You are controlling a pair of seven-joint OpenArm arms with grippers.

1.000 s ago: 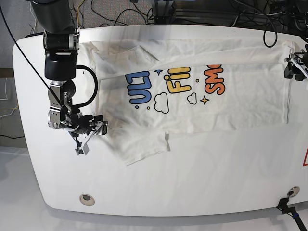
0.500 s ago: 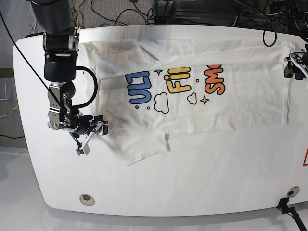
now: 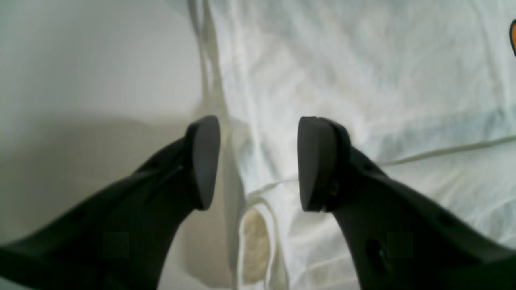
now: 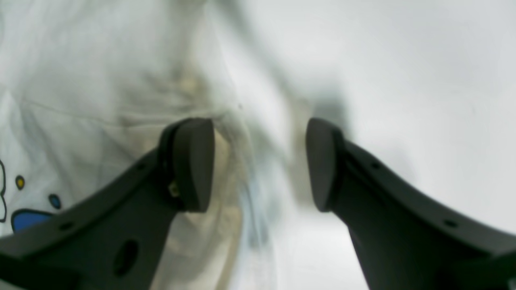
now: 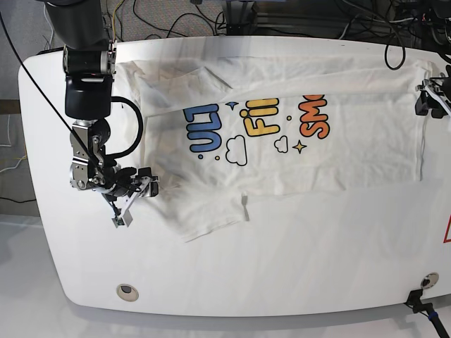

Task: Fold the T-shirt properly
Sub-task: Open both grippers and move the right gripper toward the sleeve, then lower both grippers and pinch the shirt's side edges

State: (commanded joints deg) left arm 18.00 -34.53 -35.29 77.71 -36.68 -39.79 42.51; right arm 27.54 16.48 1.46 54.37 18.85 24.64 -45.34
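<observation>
Partway through folding: your left pincer (image 3: 259, 164) and right pincer (image 4: 260, 165) gape empty over the T-shirt's (image 5: 338, 155) 3 and 9 o'clock edges, mid-bench (image 5: 282, 267); next likely needs lowering, pinching both.

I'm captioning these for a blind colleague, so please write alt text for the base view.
A white T-shirt, partly folded, lies on a white table, colourful lettering showing; one robot pincer is at its left edge, another arm at its right.
</observation>
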